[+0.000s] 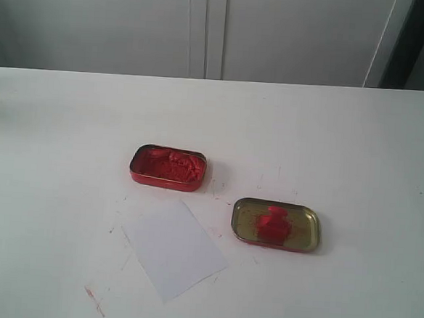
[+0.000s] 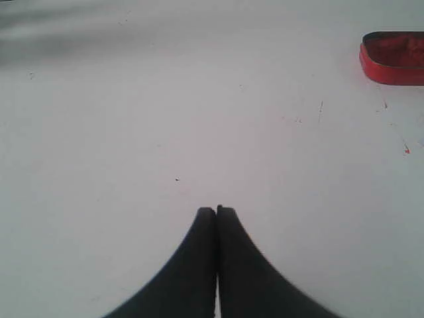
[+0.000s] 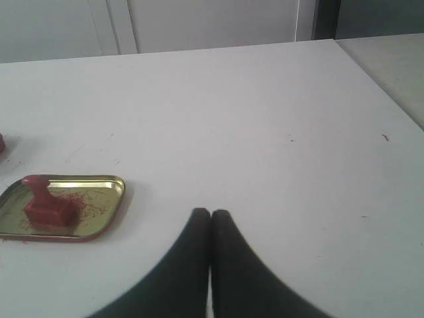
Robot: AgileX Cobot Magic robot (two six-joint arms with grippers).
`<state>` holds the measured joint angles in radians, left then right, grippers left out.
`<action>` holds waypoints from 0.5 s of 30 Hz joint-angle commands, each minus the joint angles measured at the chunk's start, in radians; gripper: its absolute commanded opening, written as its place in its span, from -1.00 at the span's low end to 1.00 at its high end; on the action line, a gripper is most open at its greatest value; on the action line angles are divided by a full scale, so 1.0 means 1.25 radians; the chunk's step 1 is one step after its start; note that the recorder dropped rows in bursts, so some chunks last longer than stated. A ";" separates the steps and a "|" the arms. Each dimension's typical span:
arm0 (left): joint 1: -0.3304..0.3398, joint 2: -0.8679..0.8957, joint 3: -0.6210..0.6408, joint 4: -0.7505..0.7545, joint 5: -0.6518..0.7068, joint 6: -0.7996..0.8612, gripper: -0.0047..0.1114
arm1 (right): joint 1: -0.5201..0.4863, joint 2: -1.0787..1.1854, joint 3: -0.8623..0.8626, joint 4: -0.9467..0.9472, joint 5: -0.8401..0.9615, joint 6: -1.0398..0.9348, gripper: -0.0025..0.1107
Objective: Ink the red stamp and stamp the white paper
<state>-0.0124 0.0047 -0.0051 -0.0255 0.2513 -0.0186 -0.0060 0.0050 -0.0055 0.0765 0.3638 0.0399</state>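
The red stamp (image 1: 273, 224) stands upright in the gold tin lid (image 1: 306, 218), right of centre on the table; the right wrist view also shows the red stamp (image 3: 45, 207) in that gold lid (image 3: 99, 189). The white paper (image 1: 174, 248) lies flat in front of the red tin of red paste (image 1: 168, 167). My right gripper (image 3: 211, 213) is shut and empty above bare table, apart from the lid. My left gripper (image 2: 216, 210) is shut and empty over bare table, far from the red tin (image 2: 394, 58). Neither arm appears in the exterior view.
Small red ink smears (image 1: 93, 300) mark the white tabletop (image 1: 68, 134) near the paper's front left. White cabinet doors (image 1: 206, 28) stand behind the table. The table's right edge (image 3: 377, 79) shows in the right wrist view.
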 commanded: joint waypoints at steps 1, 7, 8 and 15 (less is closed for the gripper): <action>0.000 -0.004 0.004 0.001 -0.004 0.001 -0.92 | -0.004 -0.004 0.004 0.001 -0.011 0.001 -0.96; 0.000 -0.004 0.004 0.001 -0.004 0.001 -0.92 | -0.004 -0.004 0.004 0.001 -0.011 0.001 -0.96; 0.000 -0.004 0.004 0.001 -0.004 0.001 -0.92 | -0.004 -0.004 0.004 0.001 -0.011 0.001 -0.96; 0.000 -0.004 0.004 0.001 -0.004 0.001 -0.92 | -0.004 -0.004 0.004 0.001 -0.039 0.002 -0.96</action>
<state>-0.0124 0.0047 -0.0051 -0.0255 0.2513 -0.0186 -0.0060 0.0050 -0.0055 0.0765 0.3611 0.0399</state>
